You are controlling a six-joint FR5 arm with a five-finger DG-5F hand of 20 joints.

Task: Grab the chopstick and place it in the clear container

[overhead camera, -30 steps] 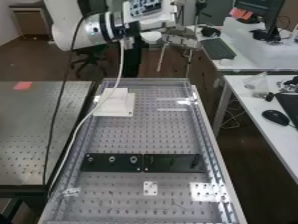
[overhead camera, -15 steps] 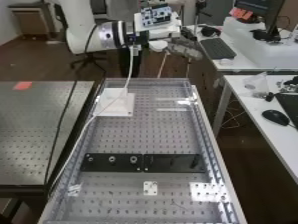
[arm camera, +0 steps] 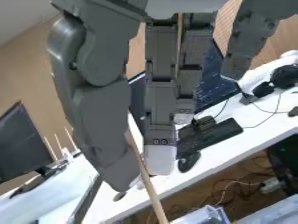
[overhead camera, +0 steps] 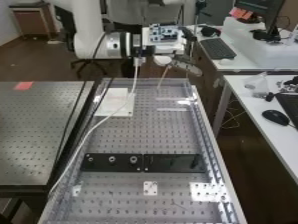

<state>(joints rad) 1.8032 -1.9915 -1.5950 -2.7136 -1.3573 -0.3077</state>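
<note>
Arm (overhead camera: 88, 27) in from upper left in high view, forearm upright, wrist (overhead camera: 114, 45) level. Hand (overhead camera: 186, 66) out past wrist, fingers angled down and to view's right. Wrist view: thumb (arm camera: 100, 117) and fingers (arm camera: 160, 110) closed in a pinch.

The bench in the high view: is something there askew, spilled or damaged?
I see nothing spilled or damaged on the bench. The one untidy thing is the pale cable: it hangs slack from the arm and crosses slantwise in front of the white block, where it could perhaps snag.
</note>
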